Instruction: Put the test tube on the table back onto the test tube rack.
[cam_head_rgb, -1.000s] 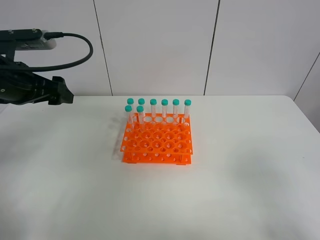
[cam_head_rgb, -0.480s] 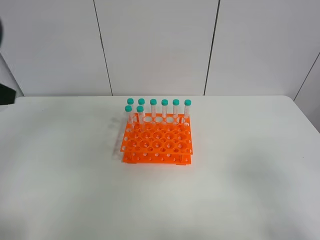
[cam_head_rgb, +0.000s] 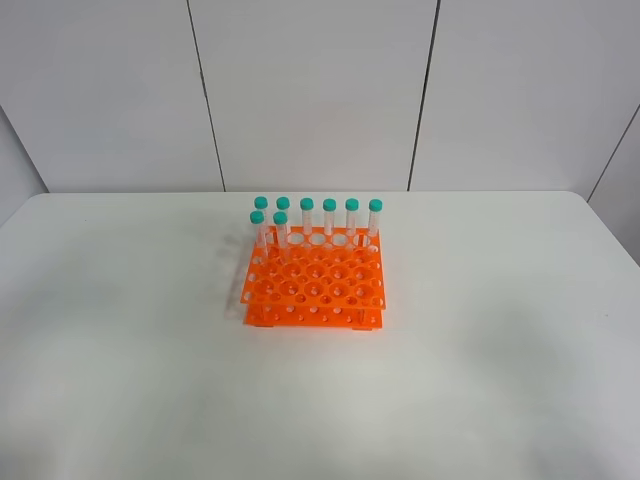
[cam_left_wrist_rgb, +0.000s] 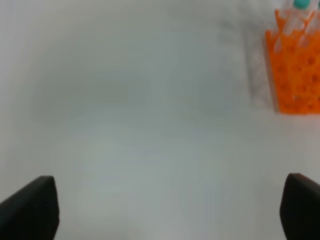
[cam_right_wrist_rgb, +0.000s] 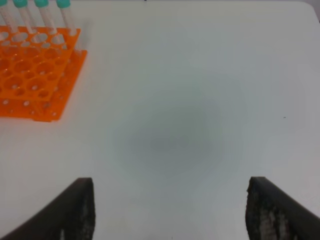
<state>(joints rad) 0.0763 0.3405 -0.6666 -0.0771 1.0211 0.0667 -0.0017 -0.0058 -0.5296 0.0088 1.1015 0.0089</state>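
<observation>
The orange test tube rack (cam_head_rgb: 315, 285) stands in the middle of the white table (cam_head_rgb: 150, 350). Several teal-capped test tubes (cam_head_rgb: 318, 215) stand upright along its far side, with two in the second row at the left (cam_head_rgb: 270, 228). They look alike, and no tube lies on the table. My left gripper (cam_left_wrist_rgb: 170, 212) is open and empty over bare table, well left of the rack (cam_left_wrist_rgb: 297, 75). My right gripper (cam_right_wrist_rgb: 170, 210) is open and empty over bare table, right of the rack (cam_right_wrist_rgb: 30, 75). Neither arm shows in the exterior high view.
White wall panels stand behind the table's far edge. The table's rounded right far corner (cam_right_wrist_rgb: 310, 7) shows in the right wrist view. A soft shadow lies on the table under the right gripper (cam_right_wrist_rgb: 175, 145).
The left arm, seen at the far left one second ago, has pulled out of the exterior high view. The rack and tubes have not moved.
</observation>
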